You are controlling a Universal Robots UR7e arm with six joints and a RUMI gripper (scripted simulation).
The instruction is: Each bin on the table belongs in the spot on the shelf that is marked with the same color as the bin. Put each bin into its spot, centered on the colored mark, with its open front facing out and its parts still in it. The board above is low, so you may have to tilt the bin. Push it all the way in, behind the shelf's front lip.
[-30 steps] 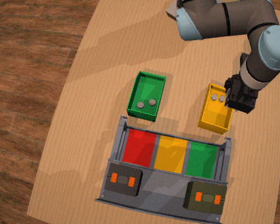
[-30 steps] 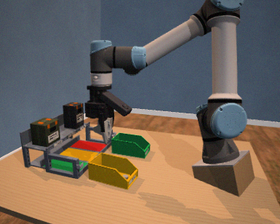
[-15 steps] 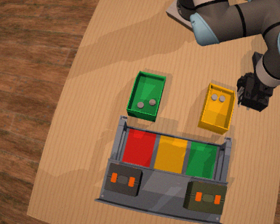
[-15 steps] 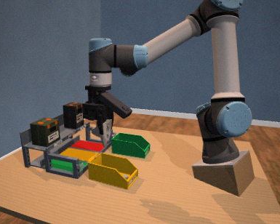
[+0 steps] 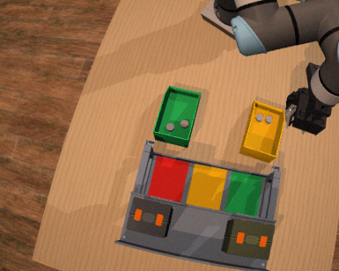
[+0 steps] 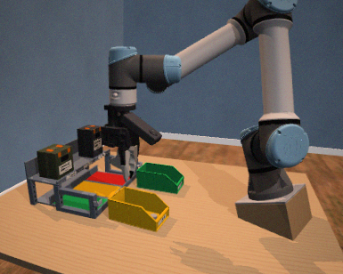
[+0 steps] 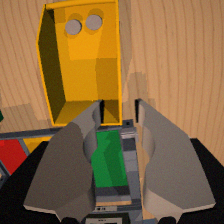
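Observation:
A yellow bin stands on the table with two grey round parts at its end away from the shelf. Its low front faces the robot base. A green bin also stands on the table, with two parts inside and its low front toward the base. The shelf has a red mark, a yellow mark and a green mark. The gripper is slightly open and empty, above the yellow bin's outer long side wall.
A black case and an olive case stand on the shelf's upper board. Grey side frames flank the marks. The arm's base block stands on the table, across from the shelf.

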